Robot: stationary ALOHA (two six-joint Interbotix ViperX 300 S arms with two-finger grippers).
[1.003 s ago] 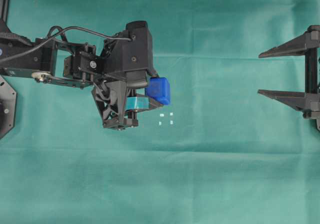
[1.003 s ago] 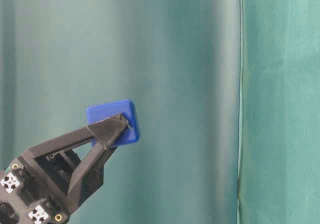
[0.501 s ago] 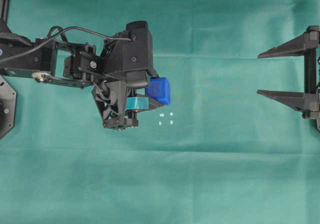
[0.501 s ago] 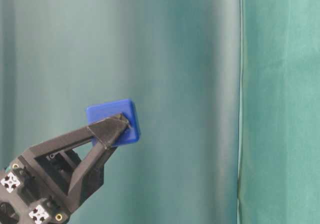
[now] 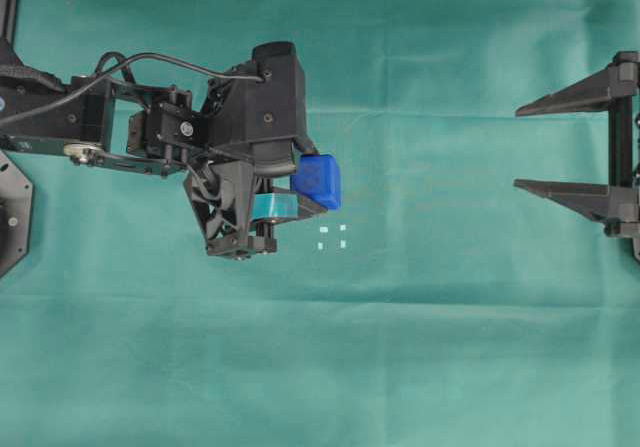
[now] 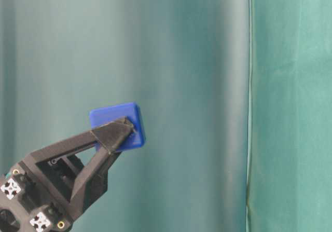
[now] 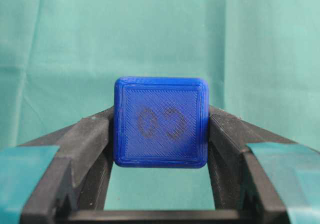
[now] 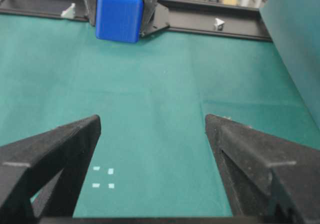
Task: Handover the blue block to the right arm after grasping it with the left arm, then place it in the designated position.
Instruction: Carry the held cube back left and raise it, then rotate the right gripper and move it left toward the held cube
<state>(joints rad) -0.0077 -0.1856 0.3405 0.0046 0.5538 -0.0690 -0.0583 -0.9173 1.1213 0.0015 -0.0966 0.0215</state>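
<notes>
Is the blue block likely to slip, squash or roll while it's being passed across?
The blue block looks rigid: its edges stay square between the left gripper's fingers. Its ridged printed faces probably grip fairly well, so slipping seems unlikely. Flat-sided, it should sit, not roll, on the designated position.

The overhead view looks straight down on the green worktop (image 5: 420,347). The table-level view sits low and close, facing a green curtain (image 6: 197,60). The left wrist view looks along its fingers (image 7: 85,144), very near the block (image 7: 161,122). The right wrist view faces that block (image 8: 119,16) from far across.
</notes>
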